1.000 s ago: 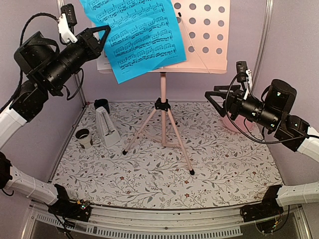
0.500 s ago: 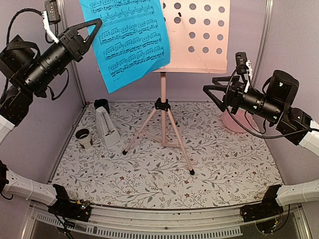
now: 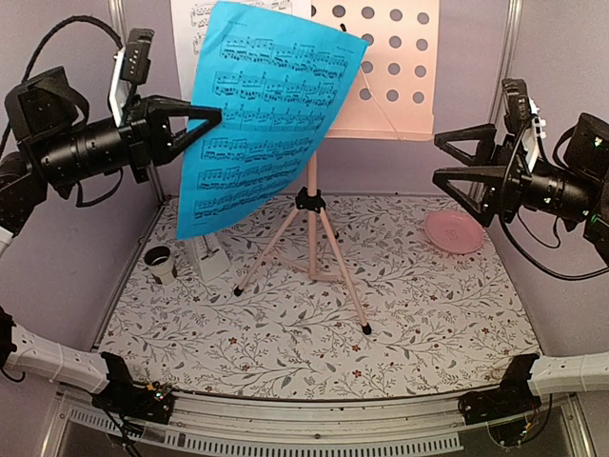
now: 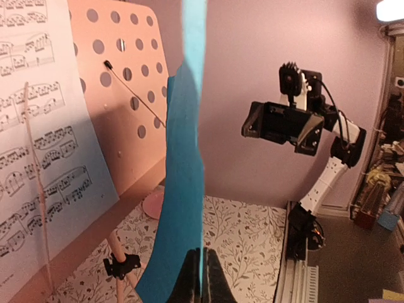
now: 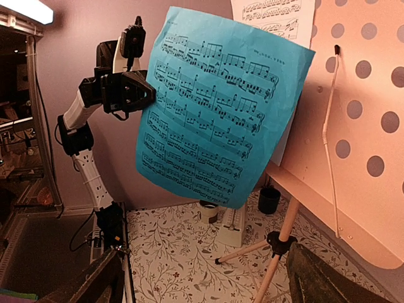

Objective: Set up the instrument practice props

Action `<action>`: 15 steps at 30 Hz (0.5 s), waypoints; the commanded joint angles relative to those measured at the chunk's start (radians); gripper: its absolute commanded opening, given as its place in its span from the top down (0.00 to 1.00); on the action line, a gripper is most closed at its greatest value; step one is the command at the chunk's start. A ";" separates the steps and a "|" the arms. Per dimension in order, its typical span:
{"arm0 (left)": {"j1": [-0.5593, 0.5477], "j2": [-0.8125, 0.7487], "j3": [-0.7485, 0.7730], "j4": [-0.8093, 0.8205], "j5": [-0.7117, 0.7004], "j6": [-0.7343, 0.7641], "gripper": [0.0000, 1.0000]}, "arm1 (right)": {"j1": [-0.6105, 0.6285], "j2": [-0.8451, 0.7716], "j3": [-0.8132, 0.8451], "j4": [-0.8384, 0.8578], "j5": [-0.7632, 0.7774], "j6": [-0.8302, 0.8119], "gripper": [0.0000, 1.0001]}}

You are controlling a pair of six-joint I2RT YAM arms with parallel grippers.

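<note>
Matt blue paper sheet, smooth pink perf. desk

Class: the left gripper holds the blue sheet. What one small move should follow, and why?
Probably shift the blue sheet rightward and forward, away from the desk. The left gripper pinches its edge, the sheet hangs in the air in front of the desk, and the white sheet already occupies the desk's left side.

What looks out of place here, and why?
The bright blue sheet hangs tilted in mid-air, pinched at its edge by the left gripper, not resting on the pink stand's desk like the white sheet.
</note>
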 commanded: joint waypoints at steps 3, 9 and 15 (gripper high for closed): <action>-0.038 0.034 -0.004 -0.256 0.139 0.069 1.00 | 0.007 0.043 0.105 -0.143 -0.111 -0.032 0.11; -0.082 0.080 -0.017 -0.359 0.112 0.090 1.00 | 0.007 0.087 0.197 -0.209 -0.141 -0.047 0.11; -0.134 0.157 -0.053 -0.412 0.069 0.128 1.00 | 0.023 0.157 0.265 -0.281 -0.134 -0.070 0.11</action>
